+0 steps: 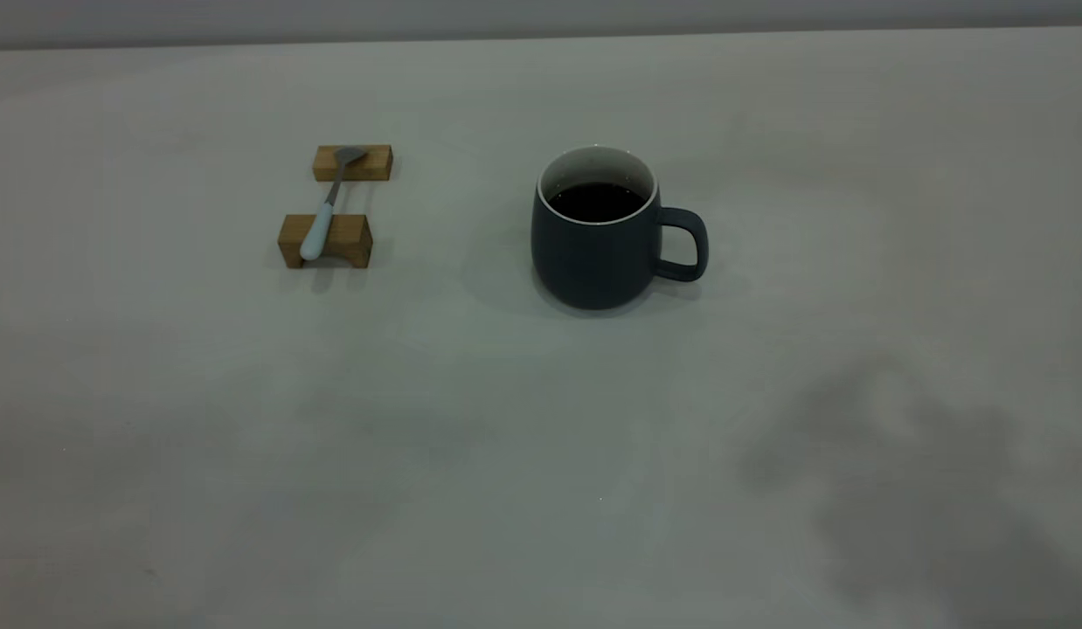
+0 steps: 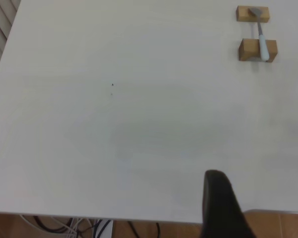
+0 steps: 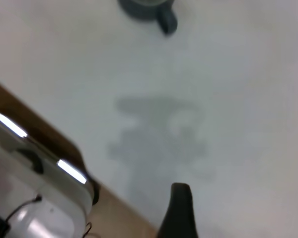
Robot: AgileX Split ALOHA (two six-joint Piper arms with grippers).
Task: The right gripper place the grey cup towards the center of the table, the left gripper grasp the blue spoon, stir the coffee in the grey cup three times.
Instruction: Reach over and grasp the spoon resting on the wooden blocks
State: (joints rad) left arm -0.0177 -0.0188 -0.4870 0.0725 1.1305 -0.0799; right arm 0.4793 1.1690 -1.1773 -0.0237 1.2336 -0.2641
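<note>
The grey cup (image 1: 593,253) stands upright near the middle of the table (image 1: 541,454), its handle toward the right, with dark coffee (image 1: 596,201) inside. The blue spoon (image 1: 327,210) lies across two wooden blocks at the far left, bowl on the far block. Neither gripper shows in the exterior view. In the left wrist view my left gripper (image 2: 262,198) hangs open and empty over the table's near edge, far from the spoon (image 2: 261,37). My right gripper (image 3: 238,203) is open and empty near the table edge, with the cup (image 3: 144,7) far ahead, cut off at the picture's edge.
The spoon rests on the far wooden block (image 1: 352,163) and the near one (image 1: 325,240). Cables (image 2: 74,228) hang below the table edge on the left arm's side. A white device (image 3: 35,198) sits beyond the edge by the right arm.
</note>
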